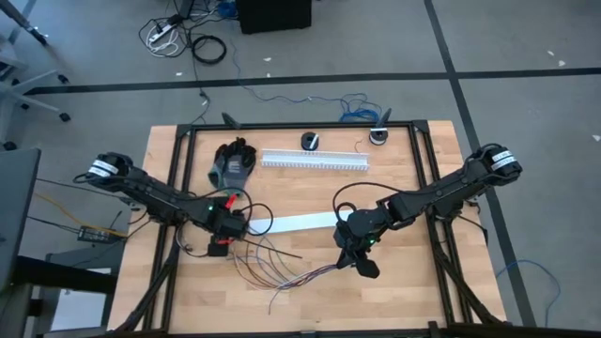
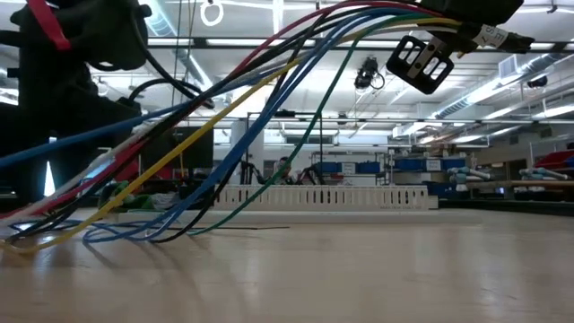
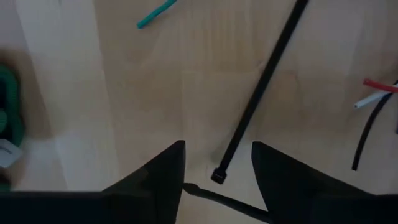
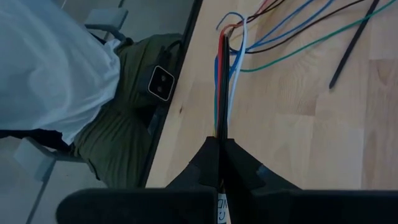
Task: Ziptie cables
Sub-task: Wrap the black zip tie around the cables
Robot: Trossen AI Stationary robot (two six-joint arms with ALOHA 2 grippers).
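The cables (image 1: 282, 268) are a loose bundle of red, blue, yellow, green, white and black wires. Their free ends are spread on the table around my left gripper. The other end rises to my right gripper (image 4: 221, 140), which is shut on it, and it bears a white label there. A black ziptie (image 3: 261, 93) lies flat on the wood. My left gripper (image 3: 217, 165) points straight down over it, open. Its fingers stand on either side of the ziptie's head (image 3: 217, 176) without touching it. My right gripper pinches the gathered wires (image 4: 221, 118) between its two fingers, close to the labelled end. It comes slanting down from the table's far right. The wires run on ahead from the fingertips. That end is lifted clear and the bundle slopes down, slack, to the free ends on the table.
A white slotted duct (image 1: 315, 161) lies along the far side, with a black glove (image 1: 233, 161) left of it and two small round things (image 1: 310, 141) behind. A pale strip (image 1: 300, 222) lies between the grippers. A person (image 4: 74, 74) sits at the near edge.
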